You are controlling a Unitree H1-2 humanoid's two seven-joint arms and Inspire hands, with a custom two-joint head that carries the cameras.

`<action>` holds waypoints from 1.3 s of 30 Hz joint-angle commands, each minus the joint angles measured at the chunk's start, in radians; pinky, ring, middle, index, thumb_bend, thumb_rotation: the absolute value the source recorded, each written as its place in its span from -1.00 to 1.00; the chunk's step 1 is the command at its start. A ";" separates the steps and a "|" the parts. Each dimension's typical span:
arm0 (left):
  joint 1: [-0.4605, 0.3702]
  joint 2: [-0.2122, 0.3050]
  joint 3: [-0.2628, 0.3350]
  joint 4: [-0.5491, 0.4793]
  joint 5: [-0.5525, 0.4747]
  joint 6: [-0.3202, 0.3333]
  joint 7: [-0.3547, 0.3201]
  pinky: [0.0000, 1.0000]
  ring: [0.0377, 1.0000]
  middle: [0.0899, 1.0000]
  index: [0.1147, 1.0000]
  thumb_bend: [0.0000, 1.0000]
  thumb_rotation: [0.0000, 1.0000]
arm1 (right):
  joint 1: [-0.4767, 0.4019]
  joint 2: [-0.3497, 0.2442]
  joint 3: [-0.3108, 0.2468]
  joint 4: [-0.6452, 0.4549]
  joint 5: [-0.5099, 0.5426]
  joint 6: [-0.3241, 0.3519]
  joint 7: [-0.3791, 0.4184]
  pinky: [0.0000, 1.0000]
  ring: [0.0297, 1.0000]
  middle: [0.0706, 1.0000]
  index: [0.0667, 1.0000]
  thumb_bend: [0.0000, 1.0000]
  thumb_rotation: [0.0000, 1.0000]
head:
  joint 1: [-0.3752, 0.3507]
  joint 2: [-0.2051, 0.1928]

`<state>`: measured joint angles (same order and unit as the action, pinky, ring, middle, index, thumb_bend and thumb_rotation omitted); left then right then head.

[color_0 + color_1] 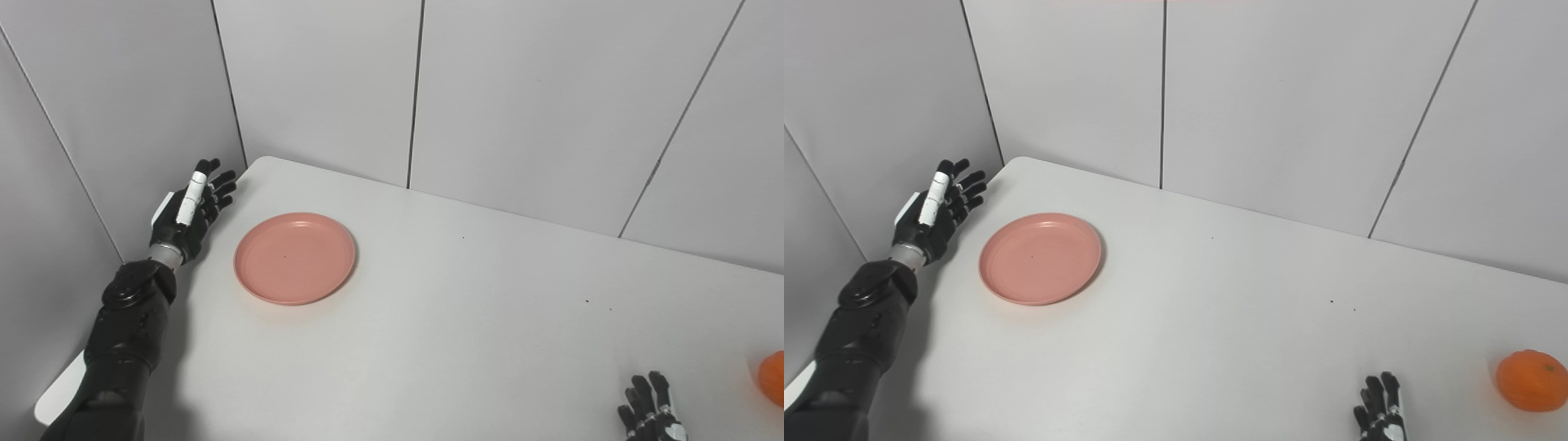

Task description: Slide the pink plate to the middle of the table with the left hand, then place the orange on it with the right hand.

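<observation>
The pink plate [294, 257] lies flat on the left part of the white table [465, 318]. My left hand [191, 211] is open, fingers spread, raised at the table's left edge, to the left of the plate and apart from it. The orange [1531, 380] sits at the table's far right, near the front; the left eye view shows only its edge [773, 378]. My right hand [1379, 411] shows only its fingertips at the bottom edge, left of the orange and apart from it, fingers spread and holding nothing.
Grey panelled walls [520, 92] stand close behind the table and along its left side, meeting at a corner near my left hand. A few small dark specks [587, 302] lie on the table to the right of middle.
</observation>
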<state>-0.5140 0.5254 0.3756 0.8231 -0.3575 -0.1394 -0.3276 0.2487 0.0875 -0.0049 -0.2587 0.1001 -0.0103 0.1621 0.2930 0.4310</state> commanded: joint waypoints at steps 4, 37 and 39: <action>-0.061 0.011 -0.010 0.068 0.002 -0.108 -0.015 0.71 0.70 0.70 0.87 0.66 0.59 | 0.137 -0.054 0.008 -0.007 -0.012 0.074 0.001 1.00 1.00 0.91 1.00 0.42 1.00 | -0.001 0.002; 0.018 -0.086 -0.037 0.007 -0.097 -0.023 -0.152 0.73 0.71 0.68 0.80 0.77 0.43 | 0.136 -0.035 0.029 -0.023 -0.038 0.088 -0.020 1.00 1.00 0.83 0.99 0.49 1.00 | -0.026 0.026; 0.027 -0.090 -0.038 -0.017 -0.109 0.002 -0.156 0.72 0.71 0.67 0.79 0.77 0.44 | 0.137 -0.035 0.029 -0.024 -0.036 0.091 -0.019 1.00 0.99 0.82 0.99 0.47 1.00 | -0.028 0.029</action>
<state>-0.5045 0.4493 0.3424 0.8154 -0.4513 -0.1736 -0.4587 0.2501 0.0907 0.0077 -0.2798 0.0656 0.0206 0.1387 0.2669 0.4571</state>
